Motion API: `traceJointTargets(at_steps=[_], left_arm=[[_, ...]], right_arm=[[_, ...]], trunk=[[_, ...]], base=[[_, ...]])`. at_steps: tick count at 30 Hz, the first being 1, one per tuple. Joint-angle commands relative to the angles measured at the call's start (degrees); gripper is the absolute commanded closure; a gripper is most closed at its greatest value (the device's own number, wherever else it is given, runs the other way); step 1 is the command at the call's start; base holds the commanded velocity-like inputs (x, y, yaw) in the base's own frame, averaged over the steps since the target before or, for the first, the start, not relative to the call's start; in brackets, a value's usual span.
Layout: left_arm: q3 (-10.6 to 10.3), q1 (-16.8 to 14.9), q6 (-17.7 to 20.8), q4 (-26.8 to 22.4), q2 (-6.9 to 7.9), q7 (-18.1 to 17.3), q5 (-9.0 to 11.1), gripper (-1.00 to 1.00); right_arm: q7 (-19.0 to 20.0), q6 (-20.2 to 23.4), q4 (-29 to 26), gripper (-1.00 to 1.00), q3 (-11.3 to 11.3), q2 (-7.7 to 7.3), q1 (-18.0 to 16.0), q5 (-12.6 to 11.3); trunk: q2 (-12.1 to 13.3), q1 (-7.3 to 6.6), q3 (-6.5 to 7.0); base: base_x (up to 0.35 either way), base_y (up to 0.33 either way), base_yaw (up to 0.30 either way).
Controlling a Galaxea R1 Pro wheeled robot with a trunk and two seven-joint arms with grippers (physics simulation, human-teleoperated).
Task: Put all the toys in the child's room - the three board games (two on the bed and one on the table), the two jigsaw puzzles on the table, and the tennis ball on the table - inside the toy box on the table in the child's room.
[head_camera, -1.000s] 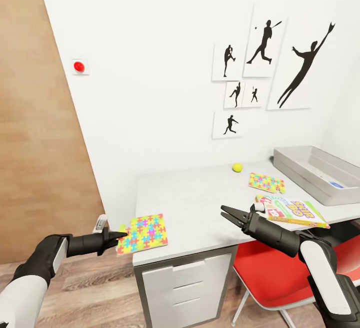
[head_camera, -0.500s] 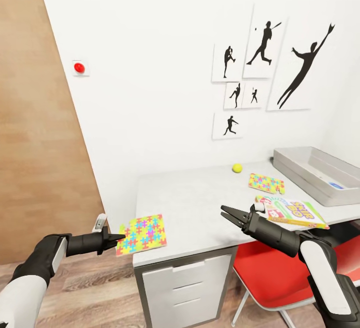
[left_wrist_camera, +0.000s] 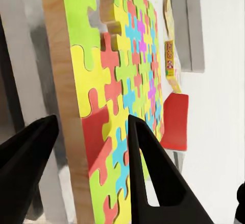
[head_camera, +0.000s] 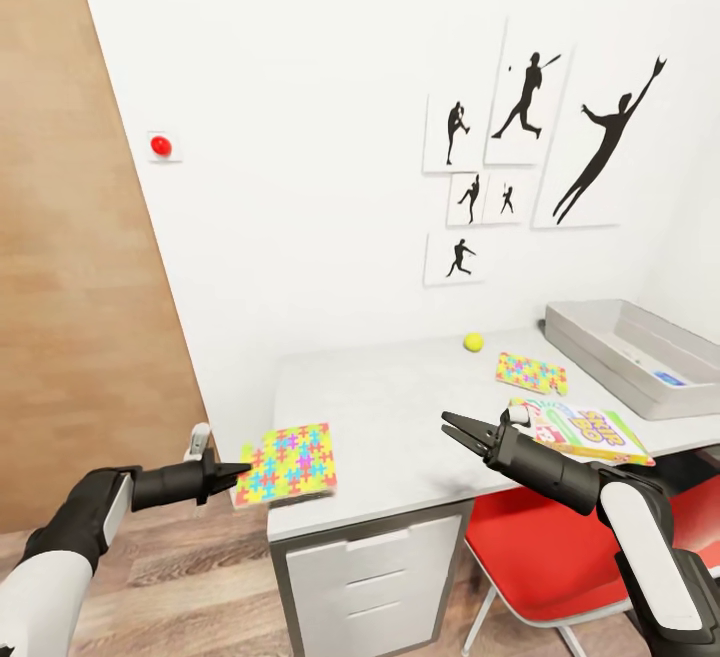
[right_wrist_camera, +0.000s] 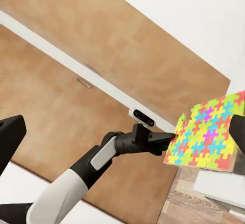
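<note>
A jigsaw puzzle (head_camera: pixel 287 462) hangs over the near left corner of the white table (head_camera: pixel 400 417), raised a little and casting a shadow. My left gripper (head_camera: pixel 238 473) is shut on its outer edge; the left wrist view has one finger on each side of the slab (left_wrist_camera: pixel 122 96). The second jigsaw puzzle (head_camera: pixel 531 373) lies farther back, near the tennis ball (head_camera: pixel 473 342) by the wall. A Skip-Bo board game (head_camera: pixel 585 433) lies at the front edge. My right gripper (head_camera: pixel 447 427) hovers open and empty left of it. The grey toy box (head_camera: pixel 590 347) stands at the far right.
A red chair (head_camera: pixel 540 547) is tucked under the table below my right arm. White drawers (head_camera: pixel 370 577) sit under the table's left end. A wooden door (head_camera: pixel 70 287) fills the left. A small blue item (head_camera: pixel 668 378) lies inside the toy box.
The camera has tilted slightly, shifting the scene down. The left gripper has lifted the puzzle's edge a little off the table corner. The right arm has held still.
</note>
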Motion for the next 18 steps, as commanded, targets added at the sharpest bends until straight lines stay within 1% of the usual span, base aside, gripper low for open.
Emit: traceJointTargets(at_steps=[1,3,4,6,9,11,13,15,17,18], left_arm=[[0.16,-0.05,0.47,-0.28,0.07,-1.85,-0.58,1.00],[0.11,-0.05,0.53,-0.87,0.34,-3.74,-0.64,1.00],[0.06,-0.05,0.57,-1.57,0.83,-5.33,-0.70,1.00],[0.03,-0.05,0.59,-2.10,1.71,-7.26,-0.70,1.00],[0.02,-0.05,0.64,-2.47,2.41,-10.06,-0.70,1.00],[0.01,-0.05,0.72,-2.61,3.29,-13.95,-0.90,1.00],[0.01,-0.05,0.88,-2.67,5.11,-17.54,-0.99,1.00],[0.01,-0.05,1.05,-2.68,6.81,-17.81,-0.98,1.00],[0.01,-0.10,1.10,-2.64,7.63,-17.81,-0.97,1.00],[0.01,-0.11,1.11,-2.64,7.75,-17.81,-0.99,1.00]], right_arm=[[0.33,0.27,0.00,-1.00,-0.05,0.00,-0.05,0.25],[0.33,0.27,0.00,-1.00,-0.02,0.00,-0.05,0.25],[0.33,0.27,0.03,-1.00,-0.03,0.00,-0.05,0.28],[0.33,0.27,0.07,-1.00,0.00,0.00,-0.05,0.32],[-0.08,0.15,0.08,-1.00,0.06,0.02,-0.05,0.44],[-2.78,0.05,0.04,-1.00,0.17,0.07,-0.05,0.49],[-6.70,0.03,0.02,-1.00,0.43,0.21,-0.05,0.48],[-10.44,0.01,0.05,-1.00,0.81,0.77,-0.05,0.41],[-12.62,0.11,0.07,-1.00,1.05,2.01,-0.06,0.37],[-12.95,0.16,0.08,-1.00,1.11,2.37,-0.06,0.36]], trunk=[[-0.04,0.00,-0.06],[0.37,-0.22,0.12],[0.77,-0.44,0.30],[1.57,-0.88,0.65],[2.77,-1.54,1.19],[3.57,-1.98,1.55],[4.38,-2.42,1.91],[5.18,-2.85,2.27],[5.98,-3.29,2.63],[6.38,-3.51,2.81]], base=[[0.000,0.000,0.000],[0.000,0.000,0.000],[0.000,0.000,0.000],[0.000,0.000,0.000],[0.000,0.000,0.000],[0.000,0.000,0.000],[0.000,0.000,0.000],[0.000,0.000,0.000],[0.000,0.000,0.000],[0.000,0.000,0.000]])
